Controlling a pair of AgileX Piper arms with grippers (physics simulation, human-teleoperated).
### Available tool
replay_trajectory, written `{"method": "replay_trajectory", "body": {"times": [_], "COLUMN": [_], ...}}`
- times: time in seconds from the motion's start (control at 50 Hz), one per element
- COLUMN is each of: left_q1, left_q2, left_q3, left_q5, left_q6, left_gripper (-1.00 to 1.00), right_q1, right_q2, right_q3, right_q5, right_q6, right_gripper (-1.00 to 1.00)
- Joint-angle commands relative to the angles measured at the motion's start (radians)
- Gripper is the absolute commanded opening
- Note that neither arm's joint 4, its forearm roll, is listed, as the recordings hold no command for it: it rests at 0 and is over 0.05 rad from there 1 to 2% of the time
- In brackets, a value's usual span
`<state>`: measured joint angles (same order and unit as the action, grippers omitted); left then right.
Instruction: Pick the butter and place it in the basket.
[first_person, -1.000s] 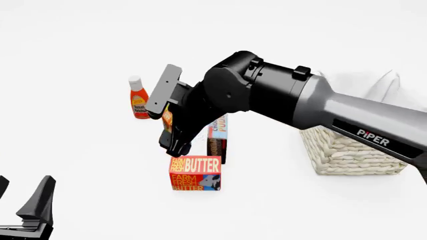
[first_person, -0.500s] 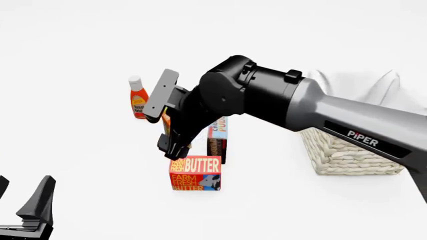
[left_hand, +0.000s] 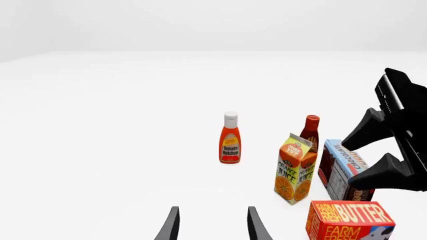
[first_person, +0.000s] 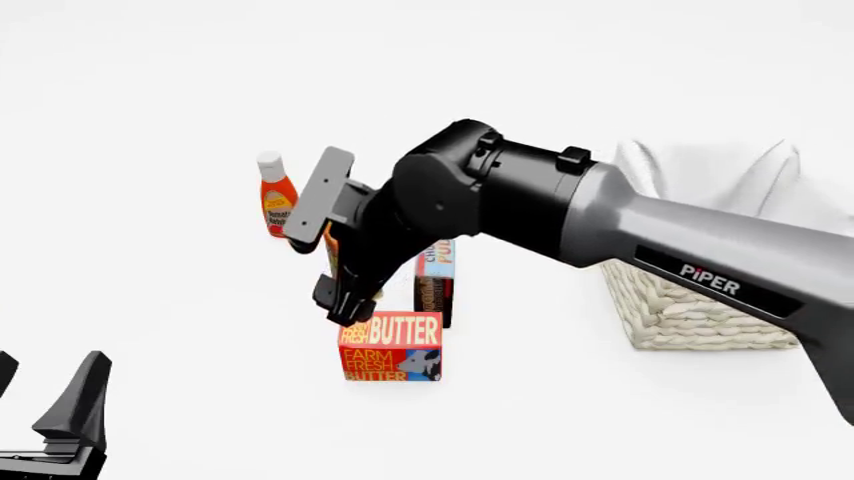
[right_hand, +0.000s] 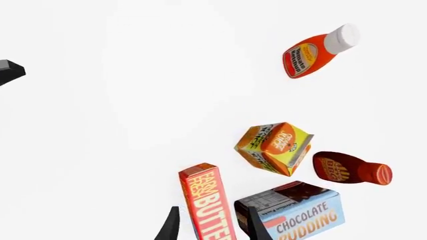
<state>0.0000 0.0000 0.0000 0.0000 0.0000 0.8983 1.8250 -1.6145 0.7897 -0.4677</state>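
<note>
The right gripper (right_hand: 209, 227) straddles the butter (first_person: 390, 346) — fingers spread, gripping nothing (left gripper (left_hand: 210, 225) idle, parted). Next: lower, then clamp its 2 sides.

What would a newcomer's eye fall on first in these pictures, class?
The big black-and-grey right arm sweeps across the front view, its open right gripper poised just above the butter. Behind the butter cluster the chocolate pudding box, orange juice carton and tomato ketchup bottle. The basket sits off to the right.
</note>
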Motion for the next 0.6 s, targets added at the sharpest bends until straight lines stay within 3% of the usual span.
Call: {"method": "replay_trajectory", "body": {"times": [0.02,0.6], "left_q1": [0.000,0.000], "left_q2": [0.000,0.000], "left_q3": [0.000,0.000], "left_q5": [0.000,0.000], "left_q6": [0.000,0.000], "left_gripper": [1.00,1.00], "right_q1": [-0.001,-0.003], "right_q2": [0.007,0.030], "right_q3": [0.000,0.003], "right_q5": [-0.004,-0.020], "right_q6": [-0.002,0.002], "right_gripper": [1.00,1.00]}}
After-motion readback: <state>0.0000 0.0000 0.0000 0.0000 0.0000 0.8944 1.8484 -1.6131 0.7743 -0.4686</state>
